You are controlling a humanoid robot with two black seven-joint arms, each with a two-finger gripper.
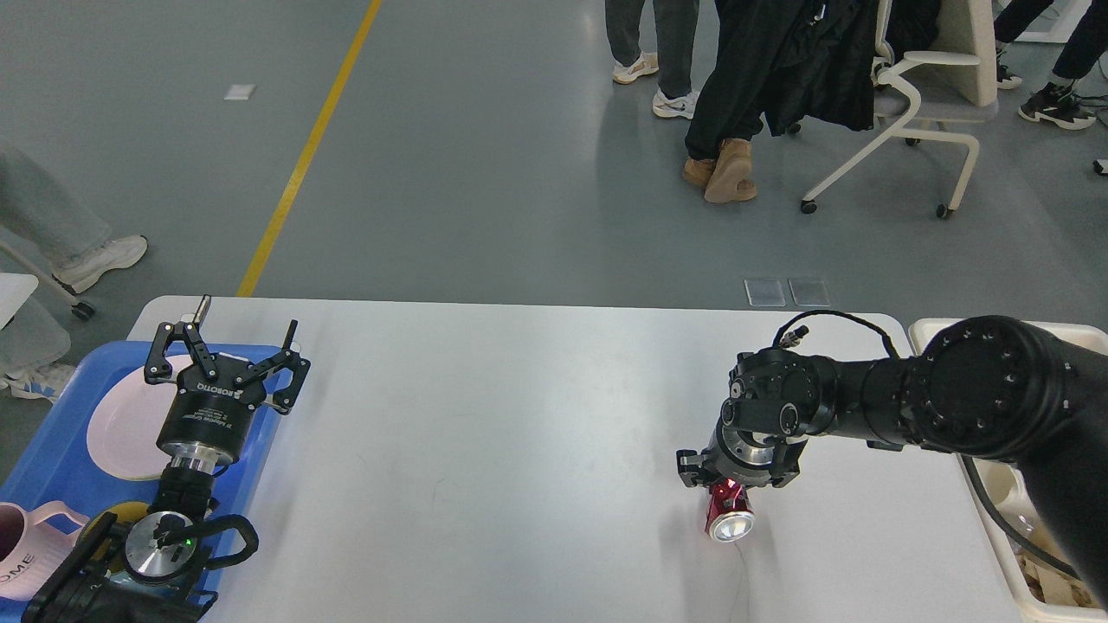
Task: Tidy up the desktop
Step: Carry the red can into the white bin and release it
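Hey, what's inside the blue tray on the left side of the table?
The blue tray holds a pale pink plate and a pink mug. Something yellow peeks out beside the mug. The left gripper and its arm cover the tray's near right part, so anything there is hidden.
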